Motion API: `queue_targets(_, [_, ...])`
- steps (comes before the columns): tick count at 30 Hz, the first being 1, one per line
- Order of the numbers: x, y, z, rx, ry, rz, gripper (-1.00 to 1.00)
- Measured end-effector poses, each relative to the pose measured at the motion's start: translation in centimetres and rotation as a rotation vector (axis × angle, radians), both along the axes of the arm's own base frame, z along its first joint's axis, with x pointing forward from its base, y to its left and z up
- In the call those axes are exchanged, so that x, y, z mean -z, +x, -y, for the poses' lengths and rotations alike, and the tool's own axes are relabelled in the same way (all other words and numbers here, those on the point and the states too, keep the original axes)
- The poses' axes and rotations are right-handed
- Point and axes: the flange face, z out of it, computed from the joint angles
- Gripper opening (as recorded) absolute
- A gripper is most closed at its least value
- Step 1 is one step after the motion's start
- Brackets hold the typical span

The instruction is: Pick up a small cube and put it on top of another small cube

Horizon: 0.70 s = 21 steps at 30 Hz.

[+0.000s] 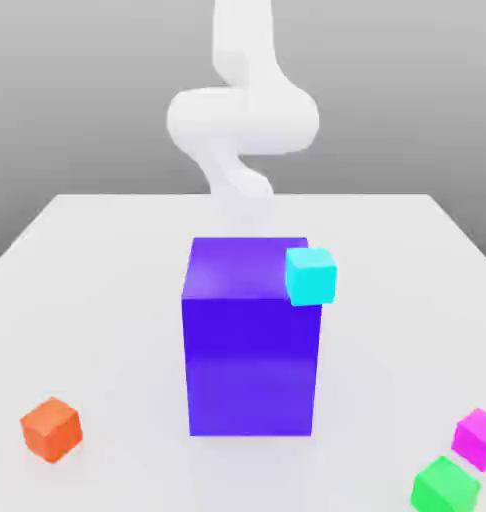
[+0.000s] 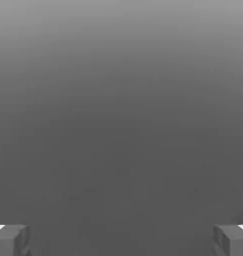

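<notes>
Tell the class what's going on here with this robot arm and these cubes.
Nothing is being handled: the gripper is open and empty. On the table, the magenta cube sits near the green cube at the exterior view's right, and the orange cube sits at its left. No small cube has been stacked on another yet.
</notes>
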Motion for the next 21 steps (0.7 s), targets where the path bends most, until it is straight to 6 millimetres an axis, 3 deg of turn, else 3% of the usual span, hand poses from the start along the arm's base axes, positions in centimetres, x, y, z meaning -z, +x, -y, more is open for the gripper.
queue_targets(5, [7.5, 5.5, -5.0, -0.079, -0.057, -0.132, 0.0])
queue_targets(11, [17.5, 9.3, -11.3, -0.187, -0.117, -0.28, 0.0])
queue_targets(16, [26.3, 10.1, -16.6, -0.288, -0.16, -0.402, 0.0])
queue_targets(21, [35.4, 8.4, -22.4, -0.412, -0.197, -0.521, 0.0])
